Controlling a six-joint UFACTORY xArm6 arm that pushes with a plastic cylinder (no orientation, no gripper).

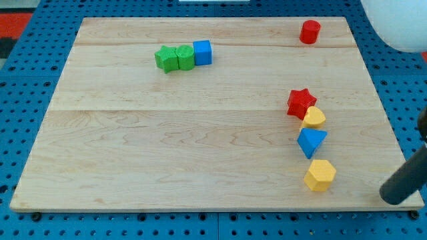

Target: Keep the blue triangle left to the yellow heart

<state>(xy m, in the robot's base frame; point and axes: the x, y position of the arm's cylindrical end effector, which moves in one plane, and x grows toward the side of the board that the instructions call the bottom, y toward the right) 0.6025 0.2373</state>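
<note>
The blue triangle (311,141) lies at the view's right, in a column of blocks. The yellow heart (313,118) sits just above it, touching or nearly so. A red star (301,102) is above the heart. A yellow hexagon (320,175) is below the triangle. My rod enters from the view's lower right; my tip (391,197) is right of the yellow hexagon, apart from it, near the board's right edge.
A red cylinder (309,31) stands at the view's top right. A green star-like block (165,58), a green block (185,57) and a blue cube (202,52) form a row at top centre-left. The wooden board (167,153) lies on a blue pegboard.
</note>
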